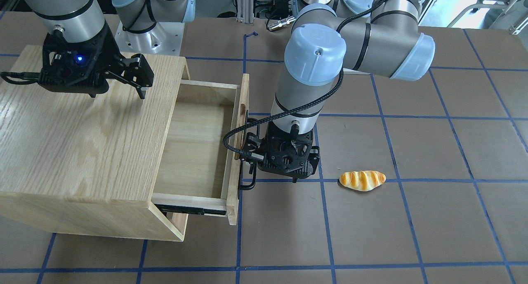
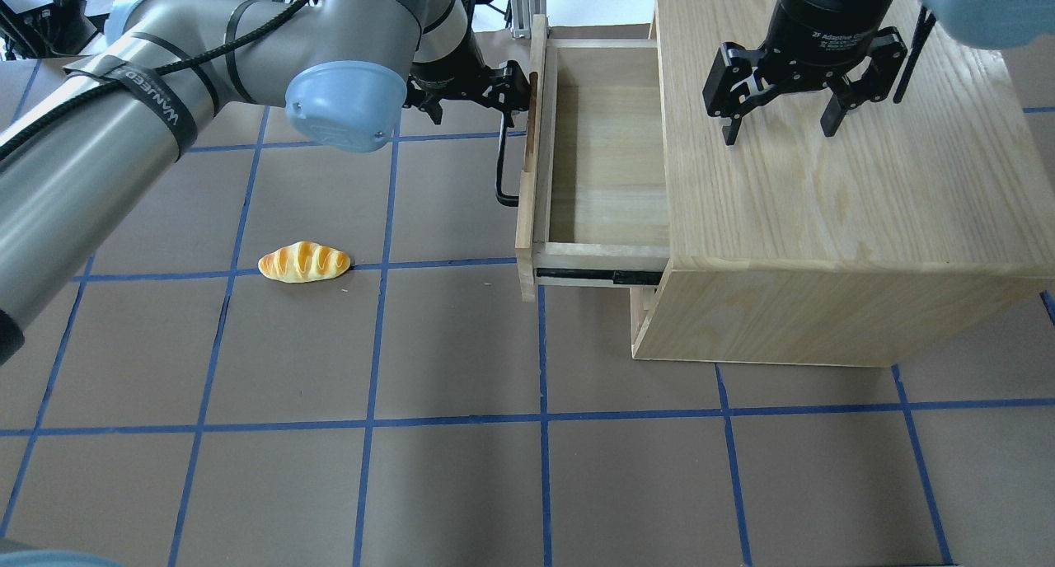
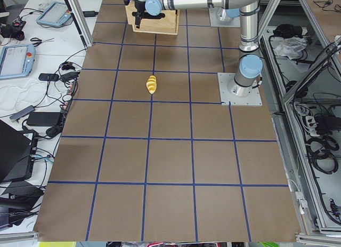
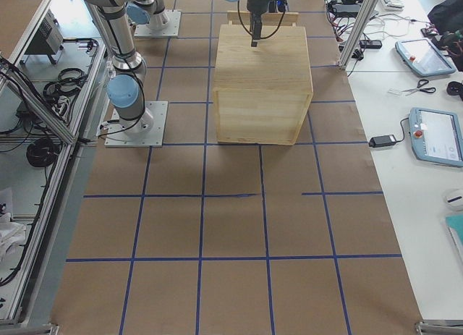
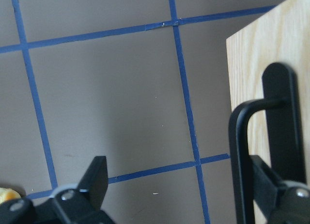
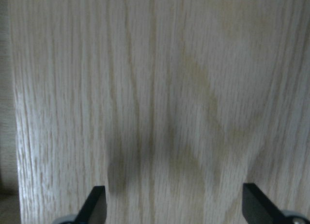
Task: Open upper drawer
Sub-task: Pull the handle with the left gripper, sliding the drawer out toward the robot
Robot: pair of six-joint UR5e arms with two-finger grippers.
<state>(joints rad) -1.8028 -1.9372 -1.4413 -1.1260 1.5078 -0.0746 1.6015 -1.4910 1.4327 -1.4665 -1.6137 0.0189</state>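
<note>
The upper drawer (image 1: 241,110) stands pulled well out of the oak cabinet (image 1: 74,131), its light-wood inside bare; it also shows in the overhead view (image 2: 527,221). The black bar handle (image 1: 247,185) runs along its front panel with the oval cutout. My left gripper (image 1: 251,158) is at the handle. In the left wrist view the handle (image 5: 240,156) lies between the wide-open fingers, close against the right finger (image 5: 271,185). My right gripper (image 2: 780,134) hangs open and empty just above the cabinet top (image 6: 155,88).
A toy bread roll (image 1: 362,180) lies on the brown table in front of the drawer, also in the overhead view (image 2: 303,262). A lower panel sits under the open drawer. Blue tape lines grid the table.
</note>
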